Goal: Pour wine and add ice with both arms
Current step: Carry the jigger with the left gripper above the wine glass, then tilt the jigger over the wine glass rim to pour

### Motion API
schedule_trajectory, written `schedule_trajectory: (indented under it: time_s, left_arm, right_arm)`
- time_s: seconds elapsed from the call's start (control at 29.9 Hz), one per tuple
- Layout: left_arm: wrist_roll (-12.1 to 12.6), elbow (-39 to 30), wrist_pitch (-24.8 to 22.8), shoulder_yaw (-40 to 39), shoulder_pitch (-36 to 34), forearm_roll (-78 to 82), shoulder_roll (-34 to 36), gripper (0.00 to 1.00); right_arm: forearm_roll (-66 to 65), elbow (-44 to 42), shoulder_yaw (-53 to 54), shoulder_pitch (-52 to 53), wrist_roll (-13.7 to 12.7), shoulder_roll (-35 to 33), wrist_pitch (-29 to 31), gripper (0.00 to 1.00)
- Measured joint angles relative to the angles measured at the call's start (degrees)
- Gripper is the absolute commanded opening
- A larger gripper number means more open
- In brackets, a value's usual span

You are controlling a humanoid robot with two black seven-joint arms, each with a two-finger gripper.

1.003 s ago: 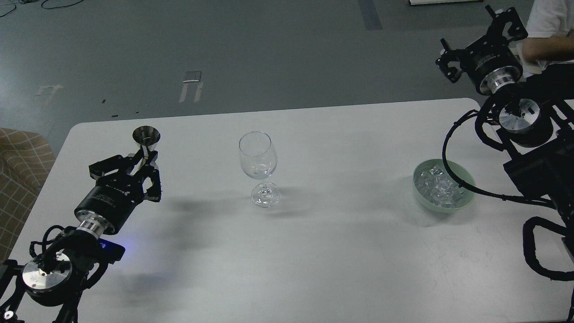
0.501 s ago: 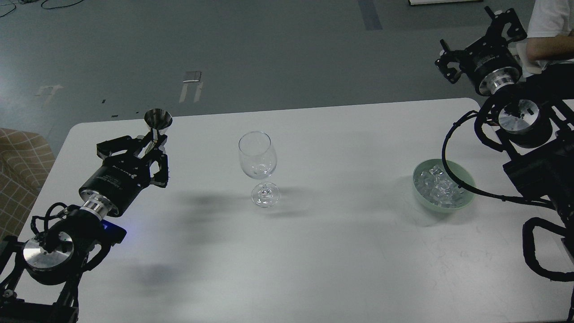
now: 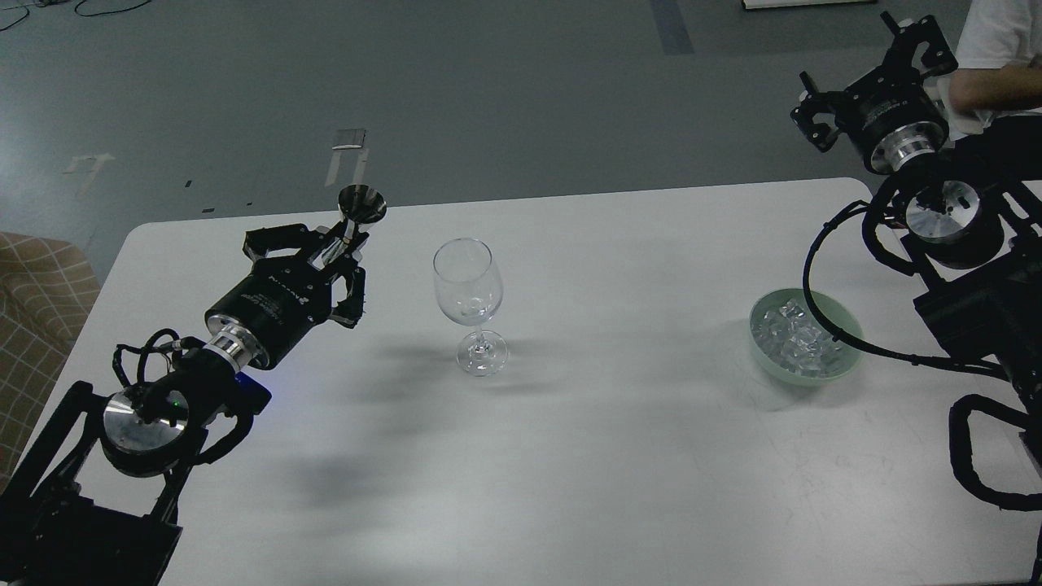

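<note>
A clear wine glass (image 3: pixel 468 303) stands upright in the middle of the white table (image 3: pixel 570 456). I can make out no wine in the glass. My left gripper (image 3: pixel 335 251) is shut on the stem of a small shiny metal measuring cup (image 3: pixel 361 205), held tilted to the right above the table, left of the glass. The ice (image 3: pixel 794 338), many small clear cubes, lies in a pale green bowl (image 3: pixel 847 362) at the right. My right gripper (image 3: pixel 871 77) is raised beyond the table's far right corner, open and empty.
A person's arm in a white shirt (image 3: pixel 989 73) is at the top right, close to my right gripper. A checked seat (image 3: pixel 37 293) stands off the table's left edge. Grey floor lies beyond the far edge.
My left gripper has lifted the metal cup and carried it right and away from me, towards the wine glass. The right arm has hardly moved.
</note>
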Motion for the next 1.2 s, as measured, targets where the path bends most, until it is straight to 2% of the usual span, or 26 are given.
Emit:
schedule_trajectory:
  time_s: [0.47,0.7,1.2]
  left_arm:
    - [1.9,0.1,0.3,1.7,-2.3,1.0,1.1,0.18]
    - [4.6,-0.1,0.2,2.0,-2.8,6.1,0.8,0.18]
    - [5.3,-0.2,0.2,3.9,-5.8,7.9,1.0,0.18]
  right_arm:
    - [0.0,-0.1,0.0,0.0,0.0,0.0,0.1,1.00]
    - [0.0,0.0,0.0,0.0,0.0,-0.1,0.1,1.00]
    - [-0.1,-0.2,0.1,-0.5,0.0,-0.1,0.2,1.00]
